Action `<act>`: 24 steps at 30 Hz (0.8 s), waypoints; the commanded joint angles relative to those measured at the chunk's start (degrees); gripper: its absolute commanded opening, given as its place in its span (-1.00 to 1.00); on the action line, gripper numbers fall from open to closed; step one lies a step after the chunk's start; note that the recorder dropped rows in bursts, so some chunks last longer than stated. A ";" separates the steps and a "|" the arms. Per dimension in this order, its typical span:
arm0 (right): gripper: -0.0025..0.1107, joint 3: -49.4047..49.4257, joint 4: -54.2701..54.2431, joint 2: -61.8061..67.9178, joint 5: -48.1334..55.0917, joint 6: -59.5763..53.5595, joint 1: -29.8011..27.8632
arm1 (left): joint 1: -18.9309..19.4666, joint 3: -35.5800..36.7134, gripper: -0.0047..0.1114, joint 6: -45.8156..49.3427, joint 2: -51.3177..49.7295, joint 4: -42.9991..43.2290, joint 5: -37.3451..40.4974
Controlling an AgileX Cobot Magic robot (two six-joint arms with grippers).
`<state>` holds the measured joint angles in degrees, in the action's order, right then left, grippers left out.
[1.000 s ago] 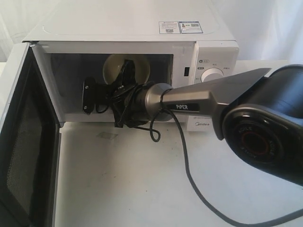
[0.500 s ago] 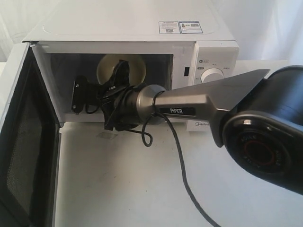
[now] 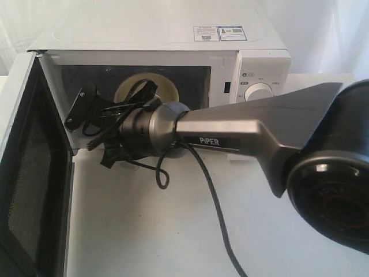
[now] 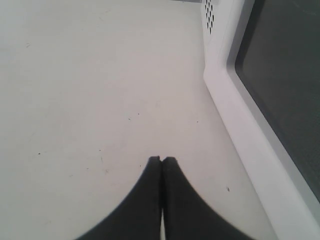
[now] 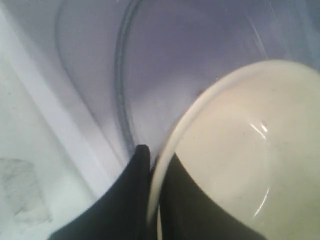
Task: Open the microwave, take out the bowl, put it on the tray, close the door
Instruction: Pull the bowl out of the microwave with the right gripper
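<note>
The white microwave (image 3: 161,29) stands with its door (image 3: 29,173) swung wide to the left. My right arm reaches into the cavity, and my right gripper (image 5: 156,160) is shut on the rim of the cream bowl (image 5: 240,150). The bowl (image 3: 151,86) hangs tilted in the cavity's opening, its inside facing out, partly hidden by the wrist. My left gripper (image 4: 161,160) is shut on nothing, well above the white table beside the open door (image 4: 280,75). The tray is out of view.
The glass turntable (image 5: 165,65) lies under the bowl. Two knobs sit on the right panel, the upper knob (image 3: 259,91) in sight. A black cable (image 3: 213,196) trails from the right arm across the white table (image 3: 144,231).
My right arm has drawn back to the left and toward the cavity's mouth, carrying the tilted bowl with it. The bowl now looks larger and nearer the opening.
</note>
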<state>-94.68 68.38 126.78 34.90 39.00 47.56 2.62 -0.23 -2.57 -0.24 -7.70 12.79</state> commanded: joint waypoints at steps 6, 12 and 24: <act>-0.96 2.60 -14.23 -6.60 9.62 -1.80 4.76 | 0.20 0.23 -0.92 -0.11 0.24 -0.41 0.04; -0.96 10.91 -16.38 -12.09 10.09 -2.36 8.03 | 0.20 0.23 -0.92 -0.11 0.24 -0.41 0.04; -0.96 33.84 -20.44 -25.63 13.15 -2.67 10.65 | 0.20 0.23 -0.92 -0.11 0.24 -0.41 0.04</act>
<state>-65.44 47.76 104.24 46.13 36.80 57.99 2.62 -0.23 -2.57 -0.24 -7.70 12.79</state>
